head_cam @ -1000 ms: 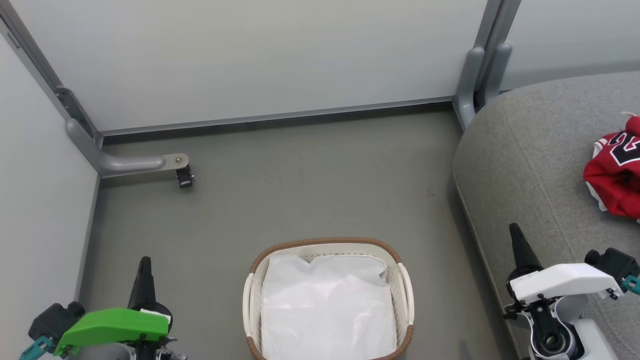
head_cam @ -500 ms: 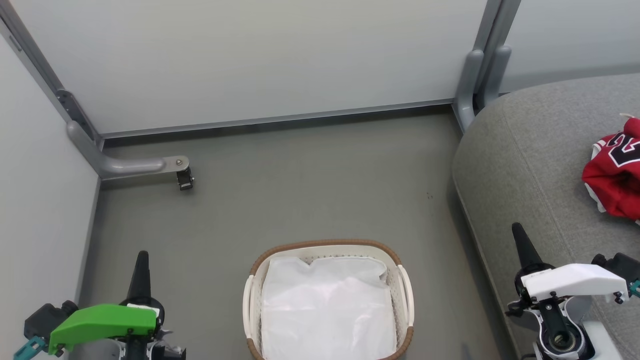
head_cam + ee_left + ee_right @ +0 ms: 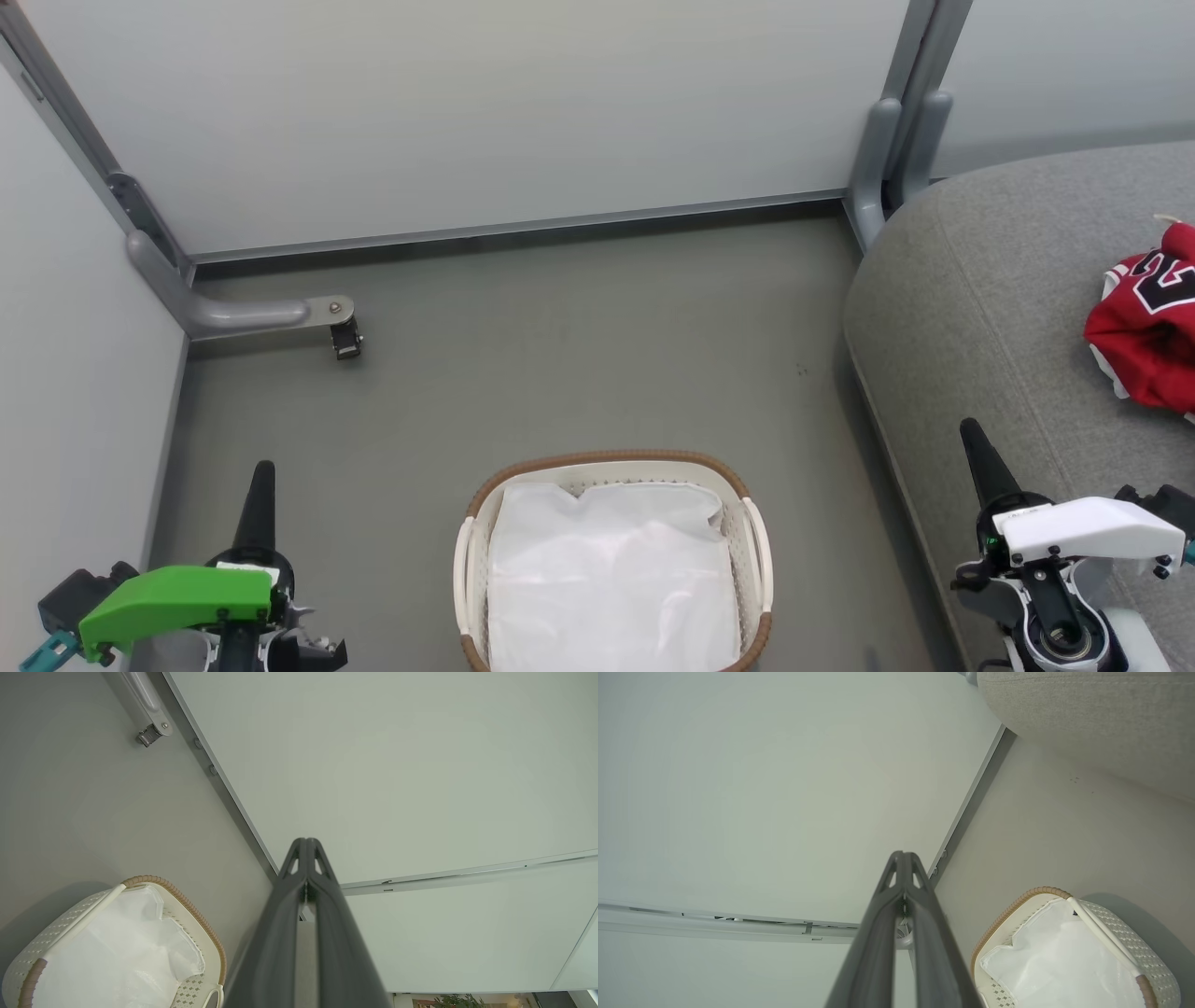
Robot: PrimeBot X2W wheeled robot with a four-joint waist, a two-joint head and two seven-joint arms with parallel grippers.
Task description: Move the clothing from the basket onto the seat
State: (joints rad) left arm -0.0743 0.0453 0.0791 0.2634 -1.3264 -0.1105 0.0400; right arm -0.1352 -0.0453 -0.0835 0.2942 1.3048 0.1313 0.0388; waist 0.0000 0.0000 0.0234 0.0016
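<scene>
Basket [image 3: 607, 458] at bottom centre, white liner [image 3: 607, 579] inside. Red clothing [image 3: 1144, 336] lies on the grey seat [image 3: 980, 299] at the right edge, well apart from basket. L gripper [image 3: 261, 471] lower left, R gripper [image 3: 971, 431] lower right — both w/ fingers pressed together.

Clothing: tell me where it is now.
In the head view the clothing lies on the seat at the far right edge, well apart from the basket.
</scene>
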